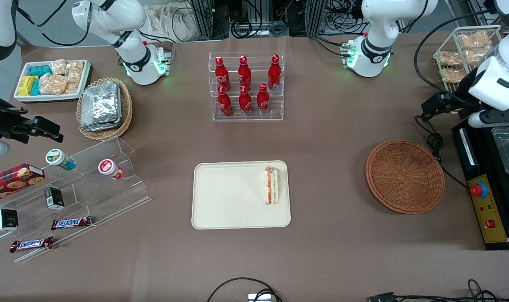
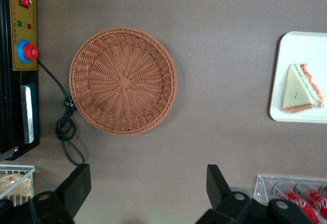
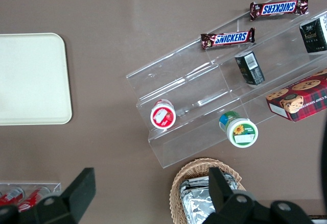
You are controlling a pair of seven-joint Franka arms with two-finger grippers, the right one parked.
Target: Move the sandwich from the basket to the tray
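Note:
The sandwich lies on the cream tray, near the tray edge that faces the working arm's end. The reddish-brown wicker basket stands empty on the table, apart from the tray toward the working arm's end. My left gripper hangs open above the table, farther from the front camera than the basket, with nothing between its fingers. The right wrist view shows a bare corner of the tray.
A black control box with a red button and a looped cable sit beside the basket. A clear rack of red bottles stands above the tray. Acrylic steps with snacks, a foil-packet basket and a white bin lie toward the parked arm's end.

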